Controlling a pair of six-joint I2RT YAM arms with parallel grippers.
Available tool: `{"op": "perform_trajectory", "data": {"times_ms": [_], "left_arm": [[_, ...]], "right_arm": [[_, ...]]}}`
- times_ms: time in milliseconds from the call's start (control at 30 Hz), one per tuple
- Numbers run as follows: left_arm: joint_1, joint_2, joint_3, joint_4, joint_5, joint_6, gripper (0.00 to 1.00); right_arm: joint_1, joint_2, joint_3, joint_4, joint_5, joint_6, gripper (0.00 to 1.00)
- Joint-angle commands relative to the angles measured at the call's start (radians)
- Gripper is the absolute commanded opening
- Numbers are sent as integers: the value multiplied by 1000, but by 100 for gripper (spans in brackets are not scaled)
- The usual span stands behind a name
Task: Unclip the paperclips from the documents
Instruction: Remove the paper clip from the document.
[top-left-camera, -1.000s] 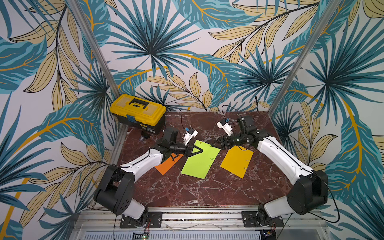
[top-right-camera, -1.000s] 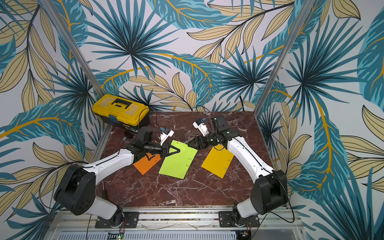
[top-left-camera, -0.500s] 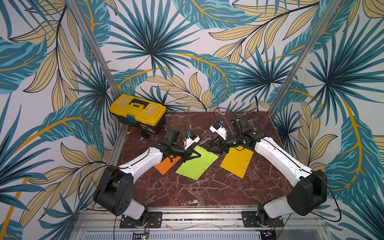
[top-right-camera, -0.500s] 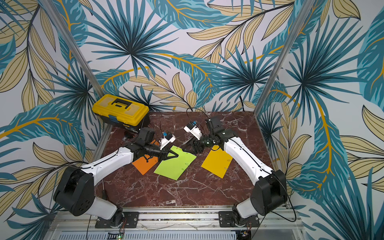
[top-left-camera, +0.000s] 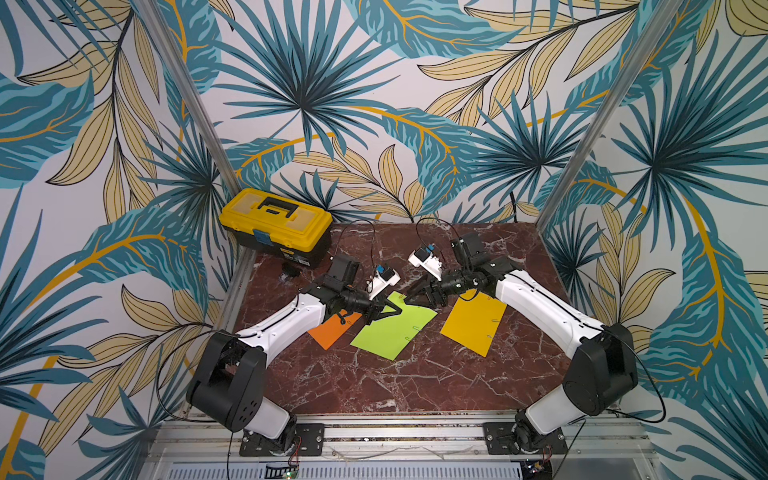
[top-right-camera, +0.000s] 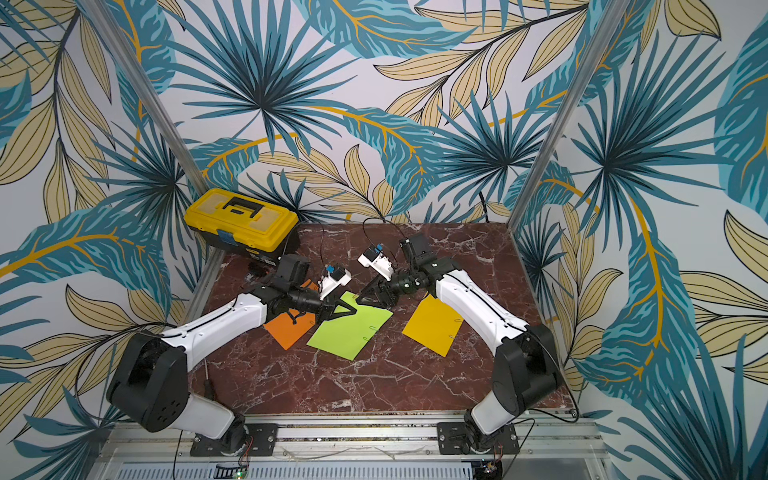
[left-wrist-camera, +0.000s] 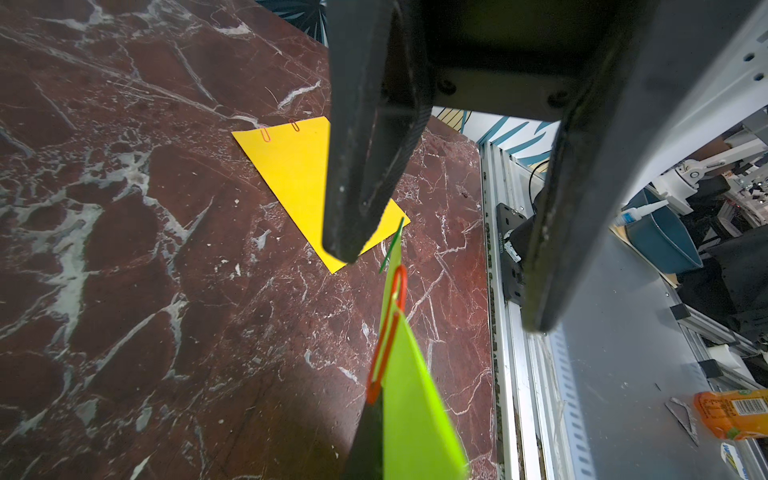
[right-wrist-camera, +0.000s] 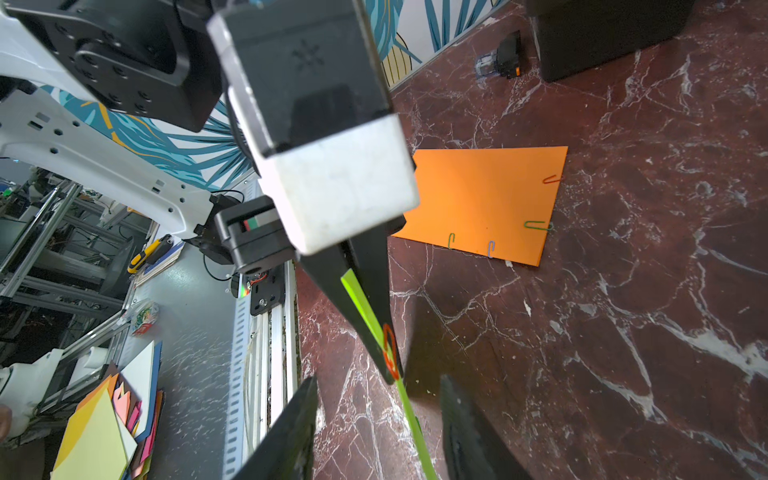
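Three documents (top-left-camera: 392, 328), one toolbox (top-left-camera: 276, 226), two arms (top-left-camera: 286, 322).

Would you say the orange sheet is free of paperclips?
No, the right wrist view shows four paperclips clipped on edges of the orange sheet.

The right end effector (top-left-camera: 413, 294) has swung in — jaws narrowing — around the lime green sheet (top-left-camera: 390, 332).

- Yellow plastic toolbox (top-left-camera: 276, 224), black handle, blue latch: at the back corner, behind the left jaws, well apart.
- Small black-and-clear object (right-wrist-camera: 500, 62): just in front of the toolbox.
- Dark red, white-veined marble tabletop (top-left-camera: 374, 382): beneath both pairs of jaws.
- Teal and tan palm-leaf wallpaper (top-left-camera: 307, 83): beyond them.
- Stack of coloured paper sheets (right-wrist-camera: 104, 432): off the table, well apart from the right jaws.
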Motion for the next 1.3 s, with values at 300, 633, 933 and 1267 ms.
{"op": "perform_trajectory", "data": {"times_ms": [300, 633, 933, 1267], "left_arm": [[6, -8, 35, -15, 15, 11, 0], [8, -4, 35, -15, 14, 11, 0], [6, -7, 33, -15, 13, 11, 0], [8, -9, 35, -16, 14, 11, 0]], "right_arm": [[4, 24, 19, 50, -79, 32, 36], [5, 29, 29, 45, -83, 33, 23], [3, 41, 34, 19, -78, 20, 18], [3, 36, 35, 11, -55, 16, 18]]}}
